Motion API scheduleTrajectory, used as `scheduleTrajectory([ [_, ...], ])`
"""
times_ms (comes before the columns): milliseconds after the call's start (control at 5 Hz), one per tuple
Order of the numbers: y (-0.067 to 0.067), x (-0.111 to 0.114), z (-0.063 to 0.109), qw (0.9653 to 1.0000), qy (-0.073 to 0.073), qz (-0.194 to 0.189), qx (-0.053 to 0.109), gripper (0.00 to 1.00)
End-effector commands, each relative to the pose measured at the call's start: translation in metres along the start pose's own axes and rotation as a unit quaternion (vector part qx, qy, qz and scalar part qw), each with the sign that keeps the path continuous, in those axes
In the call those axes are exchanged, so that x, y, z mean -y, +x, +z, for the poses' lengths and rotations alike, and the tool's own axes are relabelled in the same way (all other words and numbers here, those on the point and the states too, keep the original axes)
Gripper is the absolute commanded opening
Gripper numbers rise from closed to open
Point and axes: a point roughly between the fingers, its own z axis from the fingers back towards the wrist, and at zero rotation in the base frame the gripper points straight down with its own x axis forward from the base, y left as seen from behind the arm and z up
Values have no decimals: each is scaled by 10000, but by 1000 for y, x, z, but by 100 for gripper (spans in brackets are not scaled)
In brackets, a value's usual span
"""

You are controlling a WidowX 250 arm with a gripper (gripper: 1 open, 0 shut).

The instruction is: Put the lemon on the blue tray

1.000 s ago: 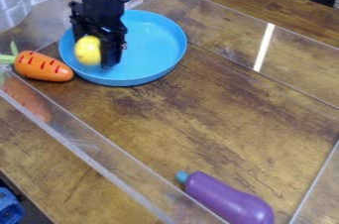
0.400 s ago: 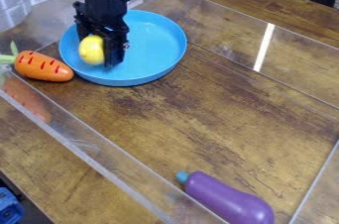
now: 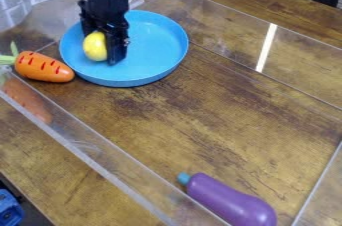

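Observation:
The lemon (image 3: 95, 45) is a small bright-yellow oval held between the fingers of my black gripper (image 3: 102, 47). The gripper hangs over the left part of the round sky-blue tray (image 3: 154, 50), at the upper left of the table. The lemon is over the tray's inner left side, close to its floor; I cannot tell whether it touches. The gripper is shut on the lemon.
An orange carrot with a green top (image 3: 40, 67) lies just left of the tray. A purple eggplant (image 3: 230, 200) lies at the bottom right. Clear plastic walls (image 3: 80, 145) enclose the wooden table (image 3: 201, 120).
The gripper with the lemon has shifted slightly up and to the right over the tray. Nothing else has moved.

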Motion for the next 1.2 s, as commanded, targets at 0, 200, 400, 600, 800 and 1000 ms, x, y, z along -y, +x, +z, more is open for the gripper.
scheduleTrajectory([
  [0,3,-21,16,9995,114,-10,300,100],
  [200,8,-14,9,9992,115,25,377,100],
  [400,12,-7,4,9990,104,70,431,0],
  [600,10,-10,2,9987,62,-186,478,0],
  [800,9,-12,0,9976,21,-445,528,0],
  [1000,8,-14,-3,9959,-16,-700,568,0],
])
